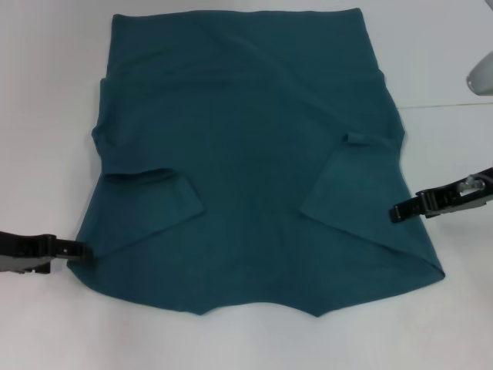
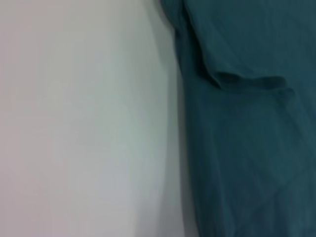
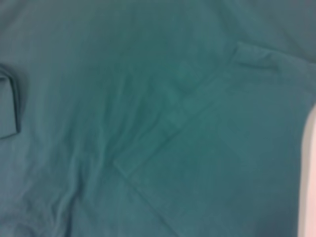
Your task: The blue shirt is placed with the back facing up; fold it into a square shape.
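The blue shirt [image 1: 246,162] lies flat on the white table, its far end doubled over and both sleeves folded inward onto the body. One folded sleeve [image 1: 158,193] rests on the left half, the other sleeve [image 1: 350,185] on the right half. My left gripper [image 1: 79,249] is low at the shirt's near-left edge, its tip touching the cloth. On the other side my right gripper [image 1: 395,213] reaches the right edge of the shirt. The left wrist view shows the shirt's edge [image 2: 237,148] beside bare table, and the right wrist view shows the folded sleeve [image 3: 217,158].
The white table [image 1: 46,116] extends around the shirt on all sides. A pale rounded object [image 1: 482,73] sits at the far right edge of the head view. A thin seam [image 1: 447,104] crosses the table to the right of the shirt.
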Tool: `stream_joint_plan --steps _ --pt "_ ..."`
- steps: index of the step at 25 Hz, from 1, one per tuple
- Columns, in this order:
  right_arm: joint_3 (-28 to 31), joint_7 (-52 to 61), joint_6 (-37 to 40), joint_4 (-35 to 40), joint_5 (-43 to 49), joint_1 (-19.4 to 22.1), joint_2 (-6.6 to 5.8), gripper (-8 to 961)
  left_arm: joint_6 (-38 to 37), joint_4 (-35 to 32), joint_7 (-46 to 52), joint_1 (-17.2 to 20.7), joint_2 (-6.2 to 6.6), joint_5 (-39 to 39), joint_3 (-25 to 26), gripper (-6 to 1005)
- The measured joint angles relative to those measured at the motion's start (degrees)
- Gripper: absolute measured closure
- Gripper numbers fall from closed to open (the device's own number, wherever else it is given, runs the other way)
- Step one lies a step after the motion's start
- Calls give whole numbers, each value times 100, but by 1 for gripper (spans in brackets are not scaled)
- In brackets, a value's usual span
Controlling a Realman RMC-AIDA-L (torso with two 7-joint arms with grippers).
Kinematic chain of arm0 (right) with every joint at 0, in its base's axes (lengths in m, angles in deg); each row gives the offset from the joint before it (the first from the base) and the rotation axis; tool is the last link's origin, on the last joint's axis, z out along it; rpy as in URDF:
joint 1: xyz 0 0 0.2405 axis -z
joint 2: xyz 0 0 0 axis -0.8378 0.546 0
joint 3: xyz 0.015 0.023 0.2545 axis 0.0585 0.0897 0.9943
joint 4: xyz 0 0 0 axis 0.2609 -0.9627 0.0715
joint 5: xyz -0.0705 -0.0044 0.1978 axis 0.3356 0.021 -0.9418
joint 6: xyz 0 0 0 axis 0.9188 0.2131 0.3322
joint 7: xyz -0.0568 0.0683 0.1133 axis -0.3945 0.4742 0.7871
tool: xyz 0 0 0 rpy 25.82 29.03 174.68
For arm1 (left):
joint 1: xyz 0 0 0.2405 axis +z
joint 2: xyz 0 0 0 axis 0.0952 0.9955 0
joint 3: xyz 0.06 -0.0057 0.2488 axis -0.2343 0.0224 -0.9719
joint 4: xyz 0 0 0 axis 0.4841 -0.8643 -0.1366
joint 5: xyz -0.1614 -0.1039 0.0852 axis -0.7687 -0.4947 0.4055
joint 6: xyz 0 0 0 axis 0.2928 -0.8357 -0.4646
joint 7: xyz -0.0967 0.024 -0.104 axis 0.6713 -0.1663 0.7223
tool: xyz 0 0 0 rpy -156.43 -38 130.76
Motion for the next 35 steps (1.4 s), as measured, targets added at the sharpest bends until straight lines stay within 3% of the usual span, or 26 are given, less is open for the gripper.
stream_joint_plan --steps 12,35 --pt "132 15 91 10 5 230 -41 244 236 229 38 -133 -15 8 -236 99" --pt "-60 247 733 327 733 208 39 247 275 219 -86 -142 -35 88 -468 913"
